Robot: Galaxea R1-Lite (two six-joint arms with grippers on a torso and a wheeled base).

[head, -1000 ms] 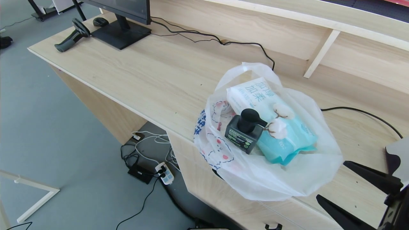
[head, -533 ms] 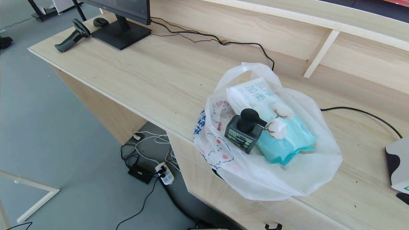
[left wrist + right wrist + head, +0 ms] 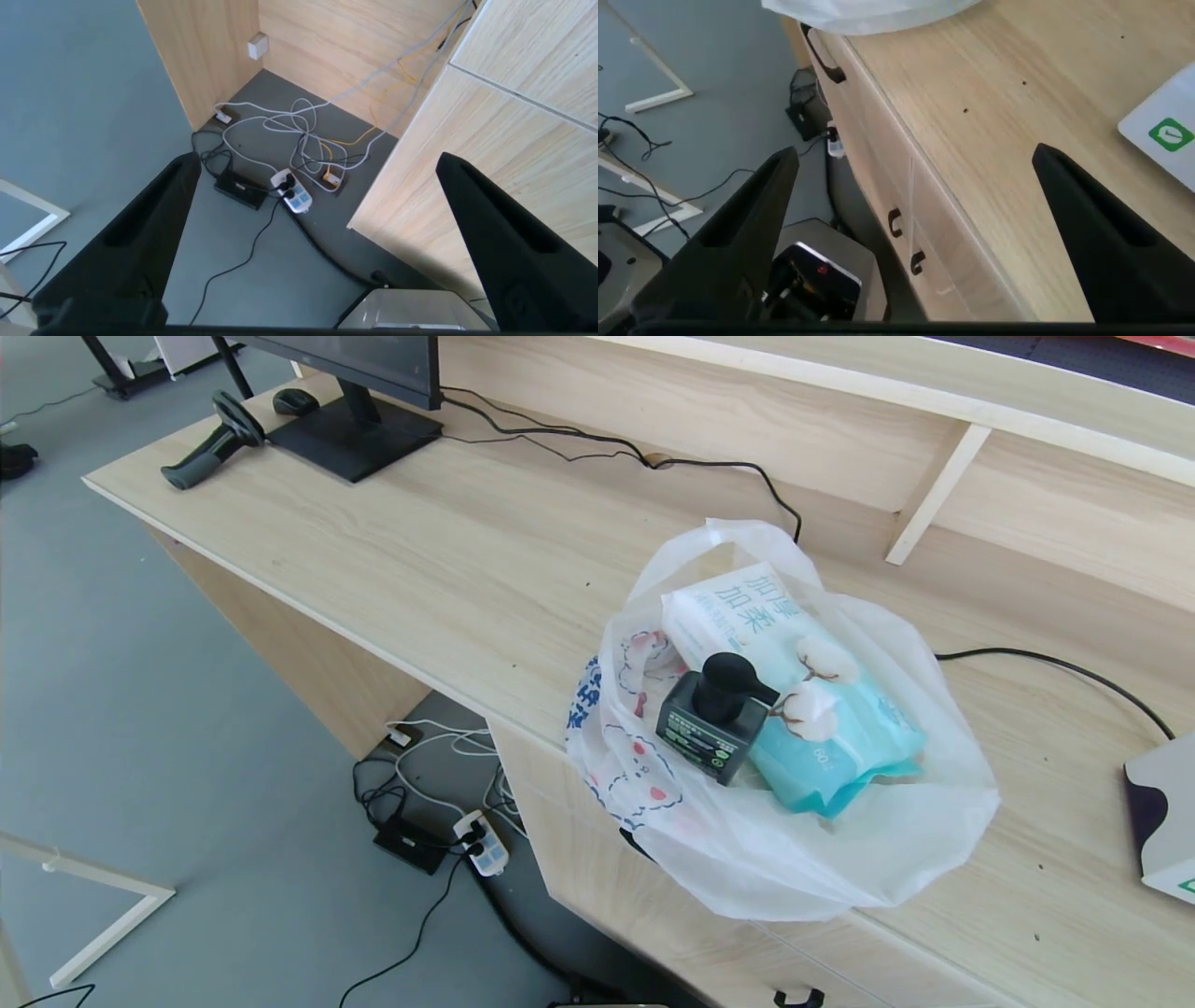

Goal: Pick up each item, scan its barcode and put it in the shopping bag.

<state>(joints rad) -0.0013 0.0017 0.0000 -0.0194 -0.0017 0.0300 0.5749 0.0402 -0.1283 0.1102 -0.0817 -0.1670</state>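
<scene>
I'm seeing the scanner point(image 3: 210, 443) lying at the far left corner of the desk point(image 3: 448, 551) beside the monitor stand point(image 3: 355, 425), and my left gripper point(image 3: 318, 161) is hanging with its fingers spread wide over the floor cables point(image 3: 299, 140). The shopping bag point(image 3: 794, 859) is sitting at the desk's front edge, holding the wipes pack point(image 3: 747, 616) and the dark pump bottle point(image 3: 714, 714). My right gripper point(image 3: 915, 154) is hovering, fingers wide apart, over that front edge near a white box point(image 3: 1162, 812).

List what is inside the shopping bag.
Inside the shopping bag lie a teal-and-white soft pack and a dark pump bottle resting against it. The bottle covers part of the pack; anything beneath them is hidden.
</scene>
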